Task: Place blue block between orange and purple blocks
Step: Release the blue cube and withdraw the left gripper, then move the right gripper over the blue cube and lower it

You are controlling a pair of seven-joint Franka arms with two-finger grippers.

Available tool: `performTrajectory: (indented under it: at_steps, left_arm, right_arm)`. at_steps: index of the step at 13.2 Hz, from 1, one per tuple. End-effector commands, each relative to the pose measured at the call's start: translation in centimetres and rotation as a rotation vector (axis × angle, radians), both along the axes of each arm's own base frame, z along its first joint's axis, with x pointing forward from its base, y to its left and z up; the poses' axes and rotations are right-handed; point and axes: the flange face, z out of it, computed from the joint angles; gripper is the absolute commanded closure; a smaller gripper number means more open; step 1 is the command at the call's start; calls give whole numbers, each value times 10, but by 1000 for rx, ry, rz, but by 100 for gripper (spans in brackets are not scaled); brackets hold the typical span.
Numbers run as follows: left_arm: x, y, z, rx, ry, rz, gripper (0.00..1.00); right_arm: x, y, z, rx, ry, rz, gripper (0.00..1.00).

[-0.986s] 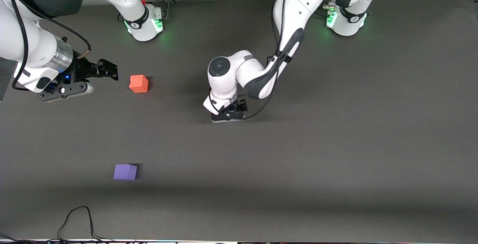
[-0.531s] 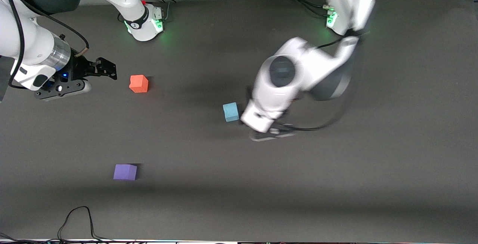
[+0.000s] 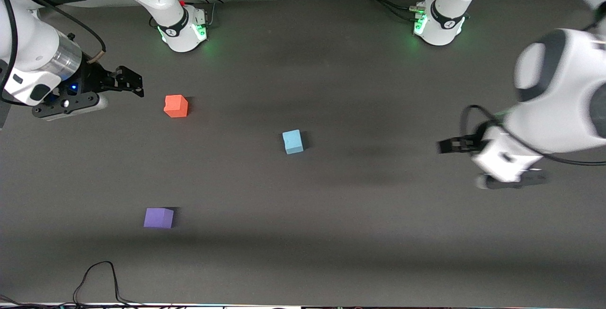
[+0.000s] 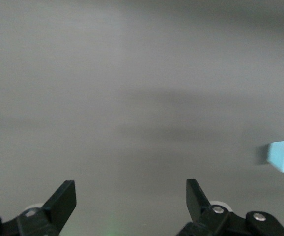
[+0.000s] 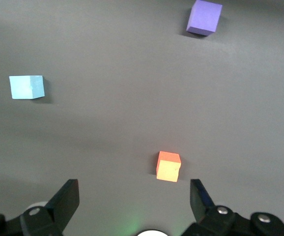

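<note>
The blue block (image 3: 292,141) lies alone near the middle of the dark table, apart from both grippers. The orange block (image 3: 176,106) lies toward the right arm's end. The purple block (image 3: 158,217) lies nearer the front camera than the orange block. My left gripper (image 3: 450,145) is open and empty, up over bare table toward the left arm's end. The left wrist view shows it open (image 4: 130,196) with the blue block (image 4: 283,155) at the frame's edge. My right gripper (image 3: 135,83) hangs open beside the orange block. The right wrist view shows it open (image 5: 134,196), with the orange (image 5: 168,166), purple (image 5: 204,17) and blue (image 5: 27,87) blocks.
The arm bases (image 3: 182,27) (image 3: 438,22) stand at the table's back edge with cables. A black cable (image 3: 99,276) loops at the front edge near the right arm's end.
My left gripper rose off the blue block and swung away toward the left arm's end, leaving the block on the table. My right gripper drifted slightly away from the orange block.
</note>
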Motion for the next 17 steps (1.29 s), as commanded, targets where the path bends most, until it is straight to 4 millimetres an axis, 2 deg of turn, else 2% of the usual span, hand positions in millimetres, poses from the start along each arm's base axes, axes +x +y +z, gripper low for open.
performTrajectory:
  at_steps: [1,2,4,5,7,10,11,13,14,15,17]
  left_arm:
    - [-24,54,17,-2,-13,-61,0]
    - [-28,72,27,-6,-29,-67,0]
    - [-35,90,46,-2,-60,-68,0]
    - [-41,90,56,36,-74,-74,0]
    - [-56,83,61,69,-82,-83,0]
    - [-65,77,63,71,-90,-94,0]
    - [-67,72,66,71,-98,-109,0]
    - [-73,69,67,79,-122,-114,0]
    - [-76,68,65,80,-122,-114,0]
    - [-76,69,66,80,-124,-114,0]
    - [-76,71,64,78,-114,-111,0]
  right_arm:
    - [-8,39,5,67,-13,-39,0]
    - [-9,57,4,78,-23,-67,0]
    - [-16,112,-2,80,-32,-69,0]
    - [-17,139,-5,76,-25,-93,0]
    - [-30,218,-16,49,-7,-168,0]
    - [-25,307,-38,54,10,-217,0]
    - [-23,331,-54,36,15,-249,0]
    - [-16,347,-80,27,4,-237,0]
    - [-26,362,-98,5,-2,-204,0]
    - [-28,367,-119,-33,-18,-182,0]
    - [-43,384,-173,-91,-66,-120,0]
